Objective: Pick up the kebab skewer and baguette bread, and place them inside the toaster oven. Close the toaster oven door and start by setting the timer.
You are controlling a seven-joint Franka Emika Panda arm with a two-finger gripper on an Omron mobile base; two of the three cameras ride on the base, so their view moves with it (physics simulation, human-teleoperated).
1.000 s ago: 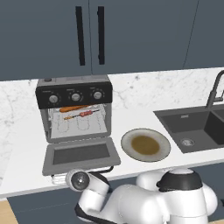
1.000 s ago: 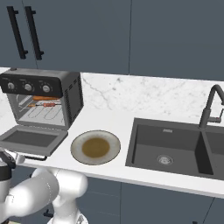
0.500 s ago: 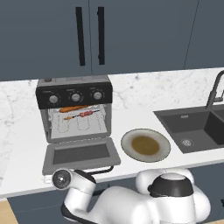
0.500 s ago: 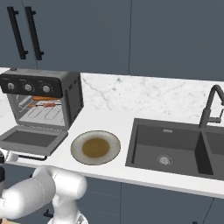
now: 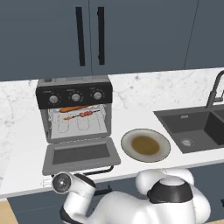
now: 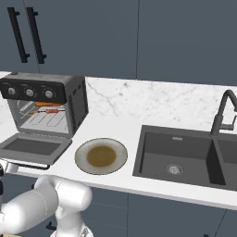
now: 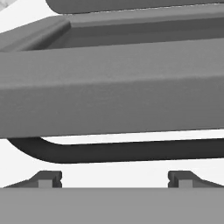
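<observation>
The toaster oven stands on the counter with its door dropped flat. On the wire rack inside, the kebab skewer lies in front of the baguette bread; both also show in the right base view, skewer and baguette. My hand sits low at the counter's front, just below the door's front edge. In the hand view my gripper is open, fingertips wide apart with nothing between them. The door's black bar handle runs across just beyond them, under the grey door slab.
A round plate with a brown centre lies right of the door. A dark sink with a black tap lies farther right. Dark cabinet doors hang above the oven. My white arm fills the space below the counter edge.
My hand has swung left along the counter front and now sits under the left part of the door's edge. The oven, food and plate have not moved.
</observation>
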